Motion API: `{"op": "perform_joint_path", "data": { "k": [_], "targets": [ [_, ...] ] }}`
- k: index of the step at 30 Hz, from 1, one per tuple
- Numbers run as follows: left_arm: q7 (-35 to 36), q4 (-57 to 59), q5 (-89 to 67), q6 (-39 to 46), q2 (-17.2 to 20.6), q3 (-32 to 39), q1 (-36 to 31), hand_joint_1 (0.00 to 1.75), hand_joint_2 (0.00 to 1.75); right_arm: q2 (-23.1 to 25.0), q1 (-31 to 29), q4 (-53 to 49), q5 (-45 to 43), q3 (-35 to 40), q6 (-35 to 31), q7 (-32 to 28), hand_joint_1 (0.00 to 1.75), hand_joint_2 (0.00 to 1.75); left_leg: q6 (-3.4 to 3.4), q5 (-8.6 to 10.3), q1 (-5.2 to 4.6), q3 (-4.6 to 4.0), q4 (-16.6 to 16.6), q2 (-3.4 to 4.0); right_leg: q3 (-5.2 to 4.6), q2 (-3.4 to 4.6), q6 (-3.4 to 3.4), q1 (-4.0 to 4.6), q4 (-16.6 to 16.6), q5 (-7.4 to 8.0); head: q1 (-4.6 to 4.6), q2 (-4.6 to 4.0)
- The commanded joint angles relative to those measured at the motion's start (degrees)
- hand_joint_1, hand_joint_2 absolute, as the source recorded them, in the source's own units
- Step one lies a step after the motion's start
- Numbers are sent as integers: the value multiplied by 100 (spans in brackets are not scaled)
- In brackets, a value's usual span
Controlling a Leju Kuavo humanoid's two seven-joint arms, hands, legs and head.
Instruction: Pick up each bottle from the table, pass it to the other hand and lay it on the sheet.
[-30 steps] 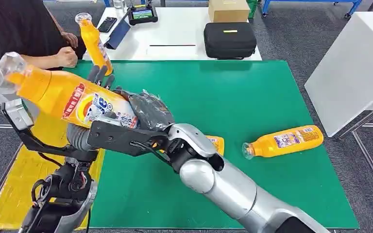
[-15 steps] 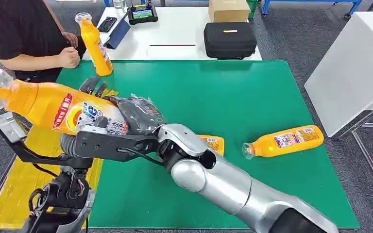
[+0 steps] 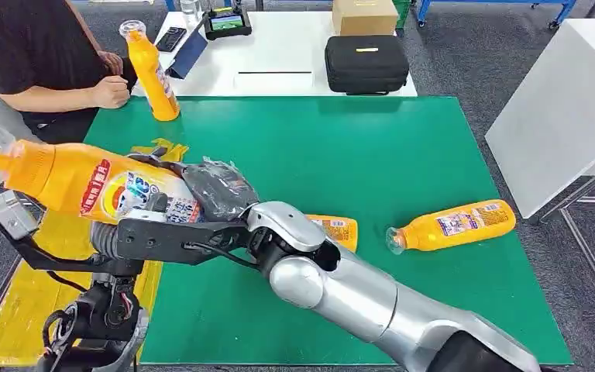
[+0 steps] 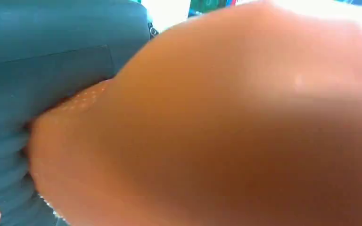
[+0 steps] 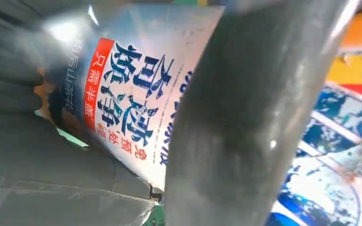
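— Green matting (image 3: 403,147) covers the table; what has changed above it?

— Since a second ago the held bottle (image 3: 85,180) has sunk lower and slid further off the mat's left edge, cap outward. The right hand (image 3: 213,188) grips its base end.

— And the left hand (image 3: 135,236)?

— Under the bottle, mostly hidden; its grip cannot be told (its wrist camera shows a blurred orange bulk (image 4: 226,132) against the ribbed cover).

— Anything the right wrist adds?

— The label's print (image 5: 122,99), close up. Another bottle (image 3: 453,225) lies on the mat; a third (image 3: 339,230) is half hidden behind the forearm.
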Motion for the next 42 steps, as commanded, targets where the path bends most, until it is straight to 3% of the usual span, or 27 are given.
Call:
{"op": "perform_joint_path", "data": {
  "k": [1,6,7,11,15,20,21,25,27,31,32,37,42],
  "targets": [
    [21,-370,-339,-48,111,469,-287,175,175,-560,373,547,295,14,-47,-136,0,0,-14,0,12,15,-5,-23,27,-29,0,11,-13,-5,0,0],
    [-65,-511,-440,-291,125,993,40,175,175,-894,504,261,573,-457,249,-232,0,0,-28,-8,20,38,-8,-21,54,-33,3,19,-22,-10,2,0],
    [-93,-540,-489,-270,109,1101,105,175,175,-940,587,166,743,-604,185,-185,0,0,-15,-2,11,13,-4,-18,24,-25,1,10,-12,-5,-2,0],
    [-499,-646,-1166,-177,305,1798,623,175,175,-1529,1195,-806,1425,-1720,62,-192,0,0,-8,0,3,6,-4,-33,16,-24,3,3,-9,-2,-2,0],
    [-647,-410,-3036,479,429,2034,631,175,175,-1580,1897,-1776,1716,-2933,198,-430,0,0,-18,-8,8,10,-2,-35,29,-39,2,4,-8,-13,5,0],
    [-647,-387,-3066,493,408,1997,593,175,175,-1521,1964,-1871,1750,-3002,329,-420,0,0,-10,-2,1,-7,-2,-35,8,-28,2,-2,-5,-5,4,0],
    [-647,-387,-3066,493,408,1997,593,175,175,-1521,1964,-1871,1750,-3002,329,-420,0,0,-27,-16,10,21,-1,-33,39,-34,2,7,-9,-17,7,0],
    [-329,62,-5543,1233,658,1821,455,175,175,-1605,2270,-2473,1739,-3443,76,-655,0,0,-15,-2,2,0,-3,-30,13,-36,1,-1,-5,-8,7,0],
    [268,596,-8329,1668,757,1697,265,175,175,-1678,2524,-3143,1501,-3800,278,-791,0,0,-18,-2,4,5,-2,-46,22,-53,2,1,-6,-12,7,0],
    [353,815,-8668,1744,881,1608,296,175,175,-1675,2646,-3241,1467,-3907,345,-820,0,0,-16,-3,1,11,-5,-44,22,-46,3,0,-8,-12,7,0],
    [766,959,-9305,1447,1031,1439,217,175,175,-1619,2673,-3262,1451,-3990,326,-915,0,0,-16,-4,3,15,-8,-39,28,-40,2,1,-12,-10,4,0],
    [1512,2291,-10097,236,1564,344,-286,175,175,-1699,3157,-3778,1190,-4400,491,-1049,0,0,-19,4,0,20,-13,-67,34,-68,0,-1,-13,-15,7,0],
    [1581,2927,-10210,-120,1600,-333,-567,175,175,-1917,3386,-3898,1087,-4534,531,-1212,0,0,-14,0,0,13,-8,-48,25,-44,3,-1,-14,-7,4,0]
  ]
}}
